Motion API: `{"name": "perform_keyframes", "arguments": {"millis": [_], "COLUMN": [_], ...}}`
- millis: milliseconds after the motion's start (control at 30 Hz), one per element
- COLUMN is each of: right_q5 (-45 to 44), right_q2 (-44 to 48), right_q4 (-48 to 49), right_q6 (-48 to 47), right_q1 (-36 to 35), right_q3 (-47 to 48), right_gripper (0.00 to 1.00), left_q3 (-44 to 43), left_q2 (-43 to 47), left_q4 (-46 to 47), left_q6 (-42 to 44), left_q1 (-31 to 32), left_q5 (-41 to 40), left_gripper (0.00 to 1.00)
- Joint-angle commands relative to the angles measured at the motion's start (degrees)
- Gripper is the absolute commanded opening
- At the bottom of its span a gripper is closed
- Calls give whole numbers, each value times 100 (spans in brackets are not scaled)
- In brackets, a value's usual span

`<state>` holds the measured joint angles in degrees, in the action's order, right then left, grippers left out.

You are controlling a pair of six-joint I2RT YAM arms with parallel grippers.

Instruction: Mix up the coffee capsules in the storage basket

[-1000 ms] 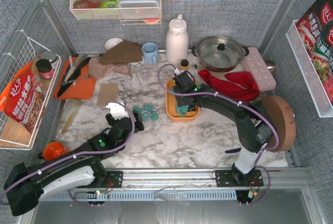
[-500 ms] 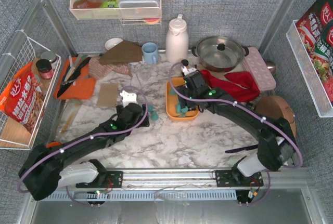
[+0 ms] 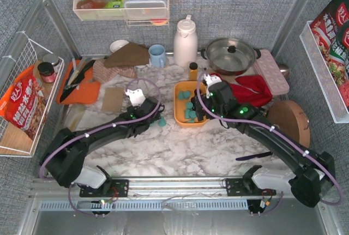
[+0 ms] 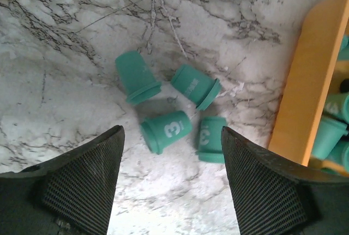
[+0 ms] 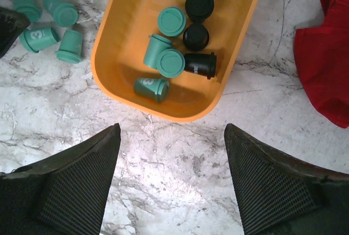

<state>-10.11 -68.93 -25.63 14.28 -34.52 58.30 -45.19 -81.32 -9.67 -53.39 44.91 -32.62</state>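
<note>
The orange storage basket (image 3: 178, 116) sits mid-table and holds several teal capsules (image 5: 170, 63) and four black ones (image 5: 199, 65); its rim shows in the right wrist view (image 5: 103, 55) and its wall in the left wrist view (image 4: 311, 82). Several teal capsules (image 4: 166, 131) lie loose on the marble just left of the basket (image 3: 160, 119). My left gripper (image 4: 172, 128) is open and empty, hovering over these loose capsules (image 3: 152, 116). My right gripper (image 5: 172, 127) is open and empty above the marble, at the basket's near edge (image 3: 200, 115).
A red cloth (image 3: 248, 90) lies right of the basket, also in the right wrist view (image 5: 327, 55). Behind stand a lidded pot (image 3: 232, 55), white thermos (image 3: 185, 41), blue mug (image 3: 157, 55), small orange bottle (image 3: 193, 71) and pink egg tray (image 3: 271, 71). A round wooden board (image 3: 289, 120) is at the right.
My left arm has reached forward and right until its gripper is over the loose capsules. My right gripper has drawn back out of the basket to its near right edge.
</note>
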Motion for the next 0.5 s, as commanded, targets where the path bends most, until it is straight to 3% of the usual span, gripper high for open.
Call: {"name": "perform_keyframes", "arguments": {"millis": [0,300,467], "right_q5": [128,224,211], "right_q2": [325,832,1062], "right_q4": [-162,-407,-338], "right_q6": [64,23,-9], "right_q1": [-5,-6,-2], "right_q3": [-62,-82,-381], "right_gripper": [81,81,81], "left_q3": [-478,-1262,-1537], "left_q2": [-429,-1305,-1771], "left_q4": [-706,-1715,-1921], "left_q6": [-1070,-1969,-2036], "left_q1": [-8,0,9], "left_q5": [-235,-173,-28], "left_gripper": [80,72,71]}}
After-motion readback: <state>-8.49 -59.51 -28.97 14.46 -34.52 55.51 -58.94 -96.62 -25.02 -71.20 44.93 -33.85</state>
